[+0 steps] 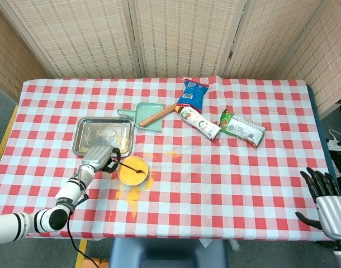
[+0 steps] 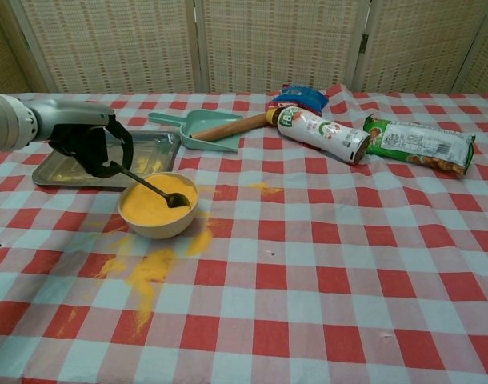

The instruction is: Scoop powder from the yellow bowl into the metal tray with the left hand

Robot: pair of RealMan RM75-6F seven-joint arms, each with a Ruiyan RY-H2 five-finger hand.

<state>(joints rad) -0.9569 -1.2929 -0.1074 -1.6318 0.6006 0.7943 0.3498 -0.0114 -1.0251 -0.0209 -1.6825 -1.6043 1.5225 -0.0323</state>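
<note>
A yellow bowl (image 1: 132, 170) (image 2: 158, 210) full of orange-yellow powder stands just in front of the metal tray (image 1: 91, 134) (image 2: 62, 169). A dark spoon (image 1: 131, 168) (image 2: 152, 187) lies with its head in the powder and its handle slanting up to the left. My left hand (image 1: 102, 158) (image 2: 94, 145) grips the handle end beside the bowl, over the tray's near right corner. A little powder lies in the tray. My right hand (image 1: 325, 202) hangs off the table's right front corner, fingers apart and holding nothing.
Spilled powder (image 2: 144, 272) streaks the cloth in front of the bowl, with a small patch (image 2: 262, 189) to its right. Behind lie a green dustpan (image 2: 198, 128), a white bottle (image 2: 320, 134), a blue packet (image 2: 300, 97) and a green snack bag (image 2: 420, 143).
</note>
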